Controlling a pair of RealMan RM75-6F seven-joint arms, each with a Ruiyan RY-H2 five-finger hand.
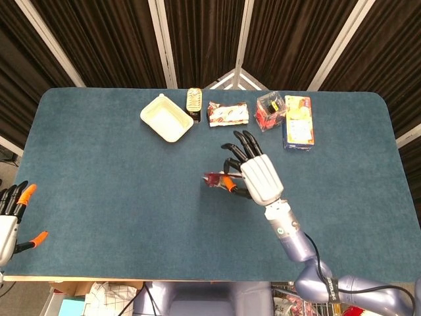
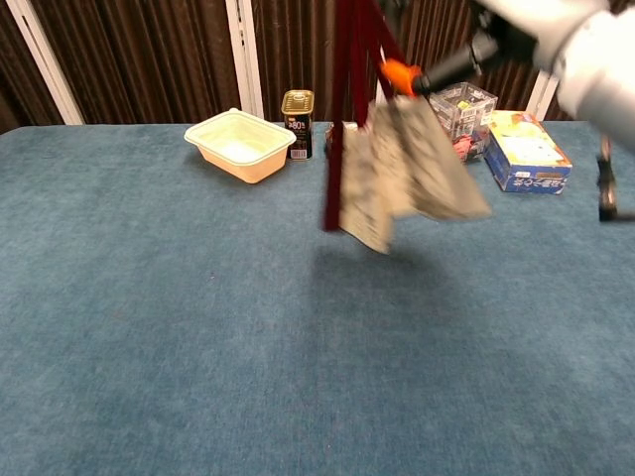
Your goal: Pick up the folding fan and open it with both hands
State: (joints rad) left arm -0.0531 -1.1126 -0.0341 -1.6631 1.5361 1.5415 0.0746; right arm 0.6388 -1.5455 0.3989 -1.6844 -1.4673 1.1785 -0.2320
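Folding fan (image 2: pixel 397 169) hangs below right hand (image 1: pixel 258 176), pinched, half-spread; left hand (image 1: pixel 12 214) spread.

On the blue worktop (image 1: pixel 99 171), near its far edge, several things stand in a row. A cream plastic tray (image 1: pixel 166 118) is at the left, then a small tin can (image 1: pixel 193 101), a wrapped snack packet (image 1: pixel 227 113), a clear box (image 1: pixel 270 111) with red contents, and a blue and yellow carton (image 1: pixel 298 122).
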